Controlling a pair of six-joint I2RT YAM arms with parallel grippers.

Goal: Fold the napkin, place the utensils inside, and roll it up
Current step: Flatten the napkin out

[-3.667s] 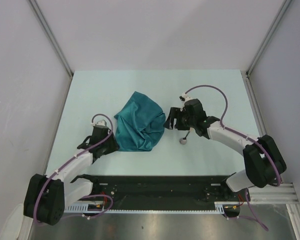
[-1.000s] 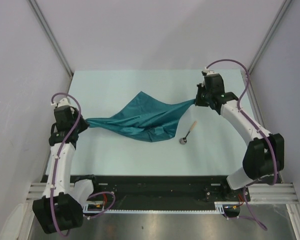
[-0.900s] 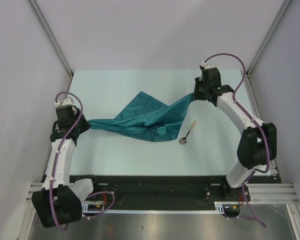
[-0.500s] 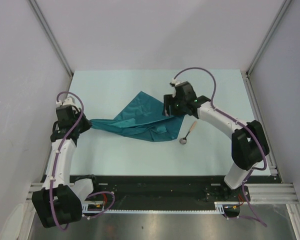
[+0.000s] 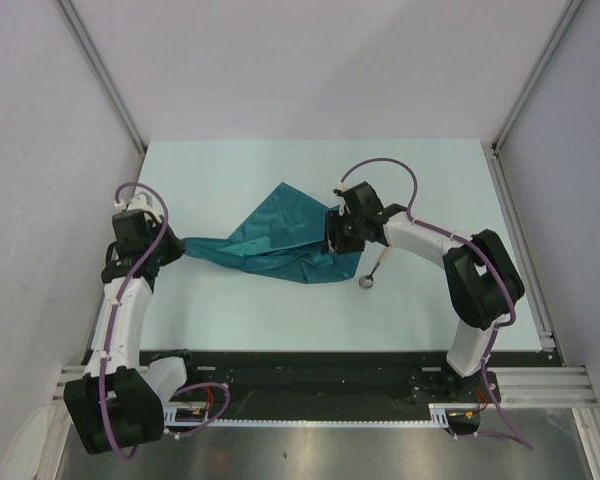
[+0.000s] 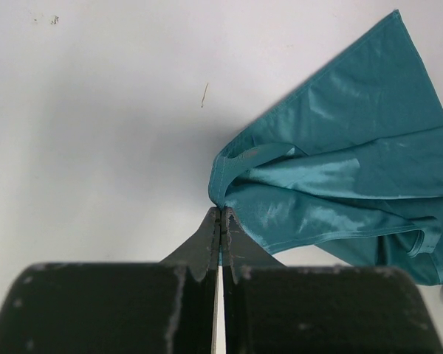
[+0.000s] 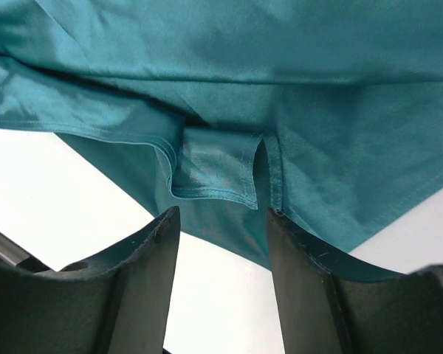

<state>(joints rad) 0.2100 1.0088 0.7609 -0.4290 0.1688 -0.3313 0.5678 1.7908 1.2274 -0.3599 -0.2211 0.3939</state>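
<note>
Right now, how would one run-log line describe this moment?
left fingers: shut on napkin corner | right fingers: open at napkin edge, holding nothing | napkin: rumpled, not folded | spoon: beside napkin, outside it

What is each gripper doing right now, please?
Left gripper: shut on a corner of the teal, shiny cloth napkin.
Right gripper: open over the napkin's edge.

A pale table (image 5: 230, 170) between grey walls (image 5: 40, 130), black rail (image 5: 310, 365) in front.

Overhead and close wrist views share napkin (image 5: 280, 235).
</note>
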